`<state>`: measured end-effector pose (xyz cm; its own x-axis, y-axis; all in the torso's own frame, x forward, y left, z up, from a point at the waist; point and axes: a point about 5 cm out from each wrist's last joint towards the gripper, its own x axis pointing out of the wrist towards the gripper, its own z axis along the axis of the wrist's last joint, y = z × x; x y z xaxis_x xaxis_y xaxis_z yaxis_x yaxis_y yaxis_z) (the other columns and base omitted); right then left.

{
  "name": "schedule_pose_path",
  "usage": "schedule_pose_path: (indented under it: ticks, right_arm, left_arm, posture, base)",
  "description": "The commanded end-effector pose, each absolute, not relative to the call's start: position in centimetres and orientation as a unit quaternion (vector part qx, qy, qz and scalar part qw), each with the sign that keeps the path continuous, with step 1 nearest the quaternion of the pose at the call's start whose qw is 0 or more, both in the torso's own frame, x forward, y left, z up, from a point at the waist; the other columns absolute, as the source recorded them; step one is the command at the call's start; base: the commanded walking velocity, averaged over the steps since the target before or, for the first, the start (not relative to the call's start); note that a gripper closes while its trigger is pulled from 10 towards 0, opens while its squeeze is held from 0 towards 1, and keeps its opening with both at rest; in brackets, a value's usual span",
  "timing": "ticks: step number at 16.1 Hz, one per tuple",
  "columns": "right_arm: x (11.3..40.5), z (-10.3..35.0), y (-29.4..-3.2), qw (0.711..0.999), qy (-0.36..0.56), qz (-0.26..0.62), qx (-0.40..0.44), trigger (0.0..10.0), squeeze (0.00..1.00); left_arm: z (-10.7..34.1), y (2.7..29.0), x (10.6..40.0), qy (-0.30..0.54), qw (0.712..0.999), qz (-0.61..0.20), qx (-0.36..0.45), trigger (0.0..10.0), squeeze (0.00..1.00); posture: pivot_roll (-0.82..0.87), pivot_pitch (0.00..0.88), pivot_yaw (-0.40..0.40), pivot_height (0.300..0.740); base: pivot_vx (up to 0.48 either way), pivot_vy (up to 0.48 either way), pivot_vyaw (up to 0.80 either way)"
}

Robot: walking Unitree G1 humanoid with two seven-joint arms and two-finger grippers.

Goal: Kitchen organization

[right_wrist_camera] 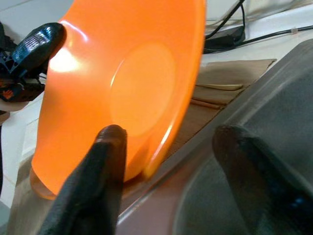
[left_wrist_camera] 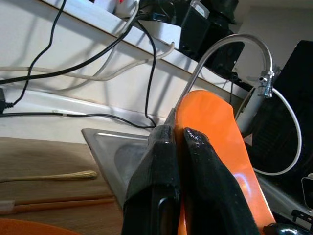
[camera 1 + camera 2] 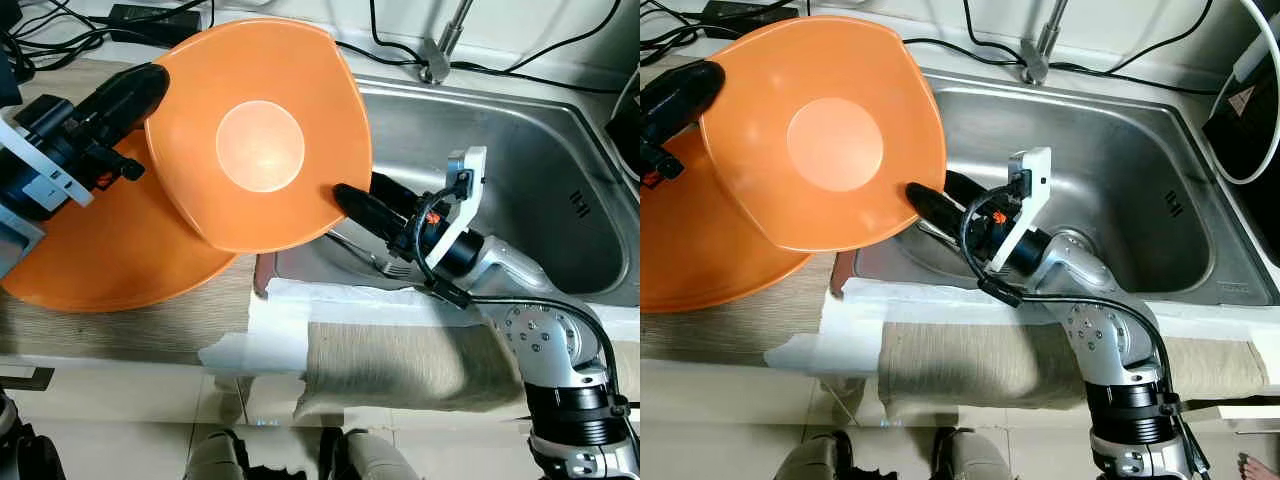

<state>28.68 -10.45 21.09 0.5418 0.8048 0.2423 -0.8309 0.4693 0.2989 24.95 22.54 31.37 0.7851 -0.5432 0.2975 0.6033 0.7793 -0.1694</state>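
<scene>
A deep orange plate [image 3: 260,150] is held tilted in the air above the counter and the sink's left edge. My left gripper [image 3: 150,85] is shut on its far left rim; in the left wrist view the two fingers [image 2: 161,161] pinch the rim [image 2: 210,127]. My right gripper [image 3: 350,200] is open at the plate's lower right rim, and in the right wrist view one finger [image 1: 105,166] lies in front of the plate and the other behind it. A second, larger orange plate [image 3: 110,260] lies flat on the wooden counter underneath.
The steel sink [image 3: 560,170] lies to the right, with a fork [image 3: 385,262] in it and the faucet [image 3: 445,45] behind. A white paper towel [image 3: 270,330] and a grey cloth [image 3: 400,360] hang over the counter's front. Black cables [image 3: 120,25] run along the back.
</scene>
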Motion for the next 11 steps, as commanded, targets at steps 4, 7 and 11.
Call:
schedule_pose_path:
  ticks: [4,7,11]
  right_arm:
    - [28.42,20.92,-10.79,0.858,-0.032,0.476,0.191,0.0,0.0]
    - [28.7,20.94,-10.98,0.863,-0.034,0.467,0.189,0.0,0.0]
    - [28.82,20.73,-11.26,0.87,-0.03,0.453,0.192,0.0,0.0]
  left_arm:
    - [32.23,21.55,24.12,-0.138,0.924,-0.34,-0.111,0.0,0.0]
    - [32.17,21.54,24.1,-0.139,0.924,-0.338,-0.112,0.0,0.0]
    - [32.05,21.05,23.94,-0.131,0.922,-0.354,-0.086,4.3,0.0]
  posture:
    - [-0.06,0.161,-0.116,0.74]
    - [-0.06,0.16,-0.115,0.74]
    - [-0.07,0.17,-0.115,0.74]
  base:
    - [0.0,0.0,0.0]
    - [0.0,0.0,0.0]
    - [0.0,0.0,0.0]
